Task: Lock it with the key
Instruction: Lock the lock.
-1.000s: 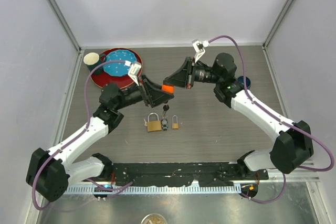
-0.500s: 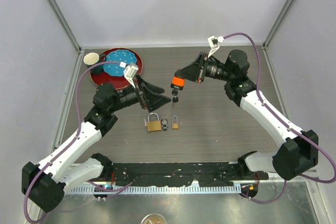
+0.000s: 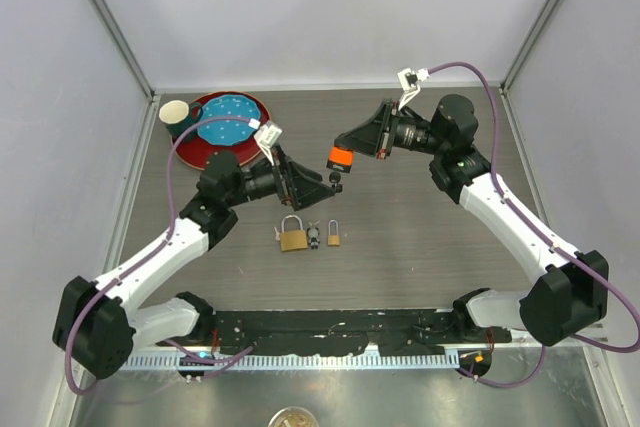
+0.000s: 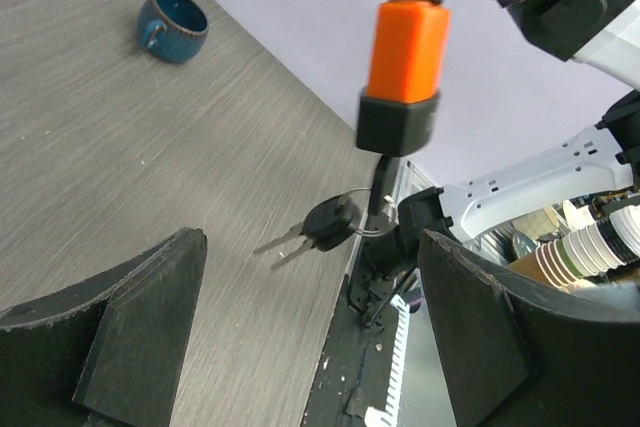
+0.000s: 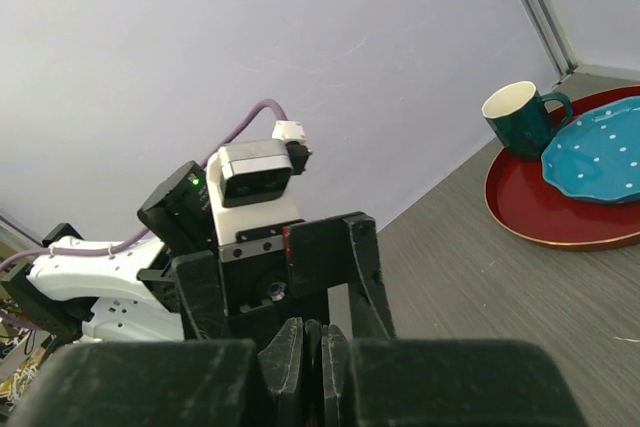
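Keys point(image 4: 318, 227) hang from an orange fob point(image 4: 407, 52) clamped in the right gripper point(image 3: 345, 150), just ahead of the left gripper point(image 4: 310, 332), whose jaws stand wide apart. Padlocks point(image 3: 292, 237) lie nearby. The keys are likely light, rigid and free-swinging: grip the black head.

Up in the air: orange lock body point(image 4: 407, 47) w/ black base, upright, black-headed keys point(image 4: 325, 224) dangling off a ring under it. Flat on table point(image 3: 420, 247): big brass padlock point(image 3: 292, 237) & small padlock point(image 3: 334, 238), near each other.
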You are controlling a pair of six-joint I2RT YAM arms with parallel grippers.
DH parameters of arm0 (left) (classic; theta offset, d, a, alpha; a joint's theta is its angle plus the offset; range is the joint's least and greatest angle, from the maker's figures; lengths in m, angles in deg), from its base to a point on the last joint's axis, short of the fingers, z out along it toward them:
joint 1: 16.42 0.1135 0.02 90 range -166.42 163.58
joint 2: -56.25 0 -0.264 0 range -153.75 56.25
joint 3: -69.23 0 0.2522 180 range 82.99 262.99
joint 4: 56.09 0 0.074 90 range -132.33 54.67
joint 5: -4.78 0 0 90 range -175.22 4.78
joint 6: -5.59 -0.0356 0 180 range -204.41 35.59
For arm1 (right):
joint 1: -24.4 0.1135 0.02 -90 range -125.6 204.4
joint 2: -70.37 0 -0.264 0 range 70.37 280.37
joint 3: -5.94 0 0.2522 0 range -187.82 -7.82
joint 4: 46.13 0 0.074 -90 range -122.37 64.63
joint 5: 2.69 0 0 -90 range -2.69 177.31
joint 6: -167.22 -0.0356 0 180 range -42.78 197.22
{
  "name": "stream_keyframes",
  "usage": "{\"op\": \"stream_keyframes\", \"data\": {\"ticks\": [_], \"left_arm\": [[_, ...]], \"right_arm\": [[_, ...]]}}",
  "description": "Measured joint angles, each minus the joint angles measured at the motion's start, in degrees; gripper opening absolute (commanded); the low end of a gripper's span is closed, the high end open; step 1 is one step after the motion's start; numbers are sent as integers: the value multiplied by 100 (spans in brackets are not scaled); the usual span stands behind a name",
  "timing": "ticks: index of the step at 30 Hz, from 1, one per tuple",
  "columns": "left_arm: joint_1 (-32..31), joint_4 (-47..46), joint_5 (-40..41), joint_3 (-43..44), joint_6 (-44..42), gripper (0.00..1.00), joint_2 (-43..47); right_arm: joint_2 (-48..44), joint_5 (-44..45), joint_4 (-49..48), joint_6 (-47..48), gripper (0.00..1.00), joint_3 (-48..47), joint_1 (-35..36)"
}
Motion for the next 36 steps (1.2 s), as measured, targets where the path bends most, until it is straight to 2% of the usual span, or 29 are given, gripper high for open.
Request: {"op": "stream_keyframes", "data": {"ticks": [3, 9, 13, 17, 21, 25, 27, 32, 36], "left_arm": [[-48, -179, -68, 0, 42, 88, -258], [-155, -699, -297, 0, 219, 78, -481], [-260, -1067, -452, 0, 361, 59, -619], [-328, -1331, -605, 0, 520, 48, -767], [-337, -1480, -726, 0, 640, 44, -828], [-337, -1558, -756, 0, 667, 45, -828], [-337, -1558, -761, 0, 678, 38, -828], [-337, -1541, -769, 0, 769, 31, -828], [-337, -1510, -782, 0, 791, 16, -826]], "right_arm": [[0, -22, -2, -33, 1, 0, 0], [2, -42, -13, -114, 1, 0, 0], [17, -50, -87, -131, 1, 0, 0], [26, -59, -133, -157, 1, 0, 0], [26, -61, -138, -177, 2, 0, -2], [26, -61, -136, -197, 1, 0, -2], [26, -61, -133, -199, 2, 0, -2], [26, -59, -133, -221, 2, 0, -28], [26, -61, -131, -229, 1, 0, -28]]}}
